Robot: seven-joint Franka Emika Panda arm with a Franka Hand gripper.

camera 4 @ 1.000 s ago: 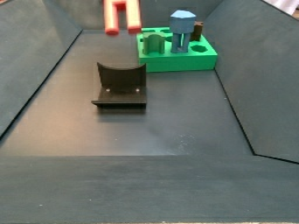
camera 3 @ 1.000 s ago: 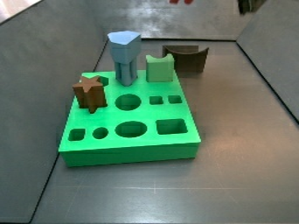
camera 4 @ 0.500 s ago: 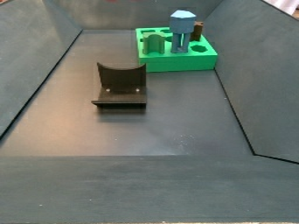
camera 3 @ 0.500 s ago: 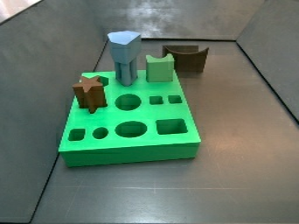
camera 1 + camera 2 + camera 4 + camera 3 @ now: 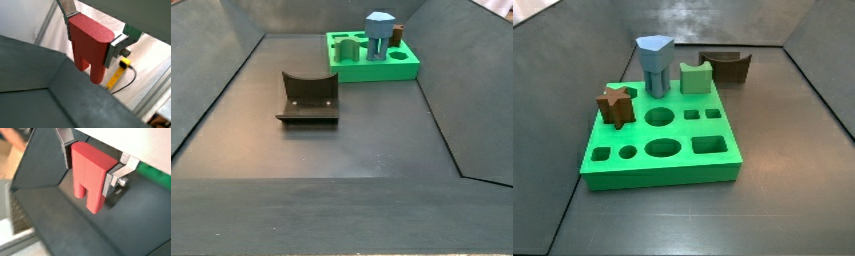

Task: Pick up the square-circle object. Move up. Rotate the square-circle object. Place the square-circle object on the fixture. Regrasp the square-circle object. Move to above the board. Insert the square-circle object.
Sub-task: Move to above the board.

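The board (image 5: 660, 150) lies on the dark counter (image 5: 331, 150), the largest thing there, with round and square holes open in its top. On it stand a tall blue peg (image 5: 653, 62), a green notched block (image 5: 696, 77) just beside that, and a brown star-shaped peg (image 5: 616, 104) near its left edge in a side view. The fixture (image 5: 309, 97) stands well apart from the board (its curved notch uppermost), with bare counter all around it. Neither side view shows the arm. In both wrist views the gripper (image 5: 89, 42) has its jaws closed on the square-circle object (image 5: 90, 175), silver fingers (image 5: 64, 145) pressed against its flanks, the narrower end pointing away from the camera, above the counter and touching nothing. A second ago the red piece showed at the top edge of a side view; now it is gone from there.
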